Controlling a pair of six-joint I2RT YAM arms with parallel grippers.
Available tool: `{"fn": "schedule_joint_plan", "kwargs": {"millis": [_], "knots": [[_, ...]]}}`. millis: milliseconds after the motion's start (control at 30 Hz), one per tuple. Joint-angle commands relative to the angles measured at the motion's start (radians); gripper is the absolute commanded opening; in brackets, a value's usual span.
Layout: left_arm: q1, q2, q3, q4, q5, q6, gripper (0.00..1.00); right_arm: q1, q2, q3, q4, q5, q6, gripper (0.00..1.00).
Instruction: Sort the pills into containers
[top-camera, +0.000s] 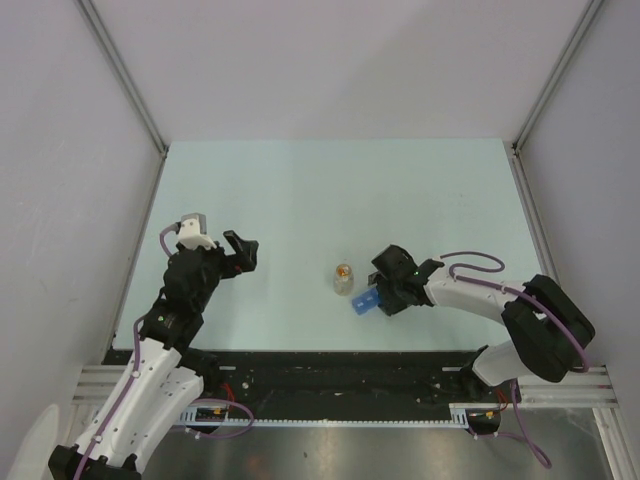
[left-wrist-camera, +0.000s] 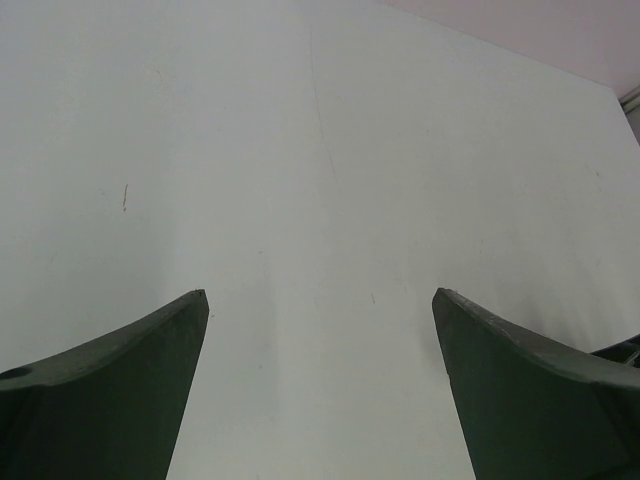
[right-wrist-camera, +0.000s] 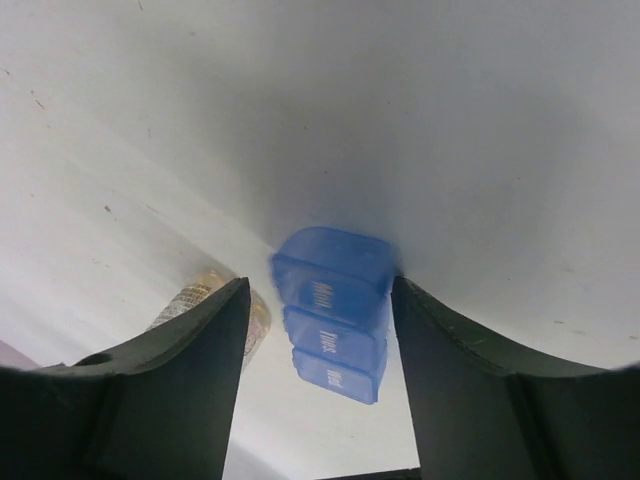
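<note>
The containers, a blue translucent pill box (right-wrist-camera: 333, 312) of three joined compartments with shut lids, lie on the table near the front in the top view (top-camera: 365, 301). My right gripper (right-wrist-camera: 320, 282) is open and straddles the box. Its right finger (right-wrist-camera: 440, 340) touches the box's side, while the left finger (right-wrist-camera: 200, 350) stands apart from it. A small clear pill bottle (top-camera: 343, 278) with yellowish contents stands just left of the box and shows behind the left finger (right-wrist-camera: 258, 322). My left gripper (left-wrist-camera: 320, 292) is open and empty over bare table, at the left in the top view (top-camera: 240, 252).
The pale table (top-camera: 330, 190) is walled by grey panels at the back and both sides. A black rail (top-camera: 340, 370) runs along the near edge by the arm bases.
</note>
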Motion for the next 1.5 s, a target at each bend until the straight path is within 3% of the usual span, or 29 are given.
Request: {"fn": "schedule_joint_plan", "kwargs": {"millis": [0,133,167,267,500,800,900,933,1033,1233,1467], "knots": [[-0.006,-0.001,0.03,0.001,0.002,0.008,1.0,-0.001,0.027,0.012,0.026,-0.011,-0.012,0.57],[-0.006,0.0,0.032,-0.003,0.002,0.01,1.0,-0.003,0.016,0.012,0.021,-0.009,-0.043,0.27],[-0.006,0.0,0.032,-0.003,0.005,0.01,1.0,-0.003,0.009,0.012,0.017,-0.008,-0.055,0.14],[-0.008,0.0,0.037,-0.009,0.01,0.017,1.0,-0.003,-0.054,0.012,-0.008,0.026,-0.089,0.01],[-0.008,-0.013,0.067,-0.028,0.04,0.033,1.0,-0.001,-0.336,0.007,-0.143,0.259,-0.227,0.0],[-0.01,-0.018,0.101,-0.043,0.111,0.028,1.0,-0.009,-0.568,-0.017,-0.143,0.25,-0.477,0.0],[-0.013,-0.015,0.113,-0.048,0.154,0.037,1.0,-0.042,-0.552,-0.016,-0.164,0.206,-0.523,0.37],[-0.013,-0.016,0.116,-0.049,0.16,0.04,1.0,-0.068,-0.539,-0.017,-0.175,0.172,-0.525,0.58],[-0.014,-0.016,0.119,-0.052,0.169,0.045,1.0,-0.151,-0.452,-0.017,-0.219,0.014,-0.471,0.76],[-0.016,-0.016,0.121,-0.063,0.181,0.047,1.0,-0.153,-0.302,-0.017,-0.229,-0.058,-0.255,0.84],[-0.016,-0.024,0.119,-0.075,0.189,0.054,1.0,-0.129,-0.234,-0.017,-0.126,-0.134,-0.133,0.81]]}}
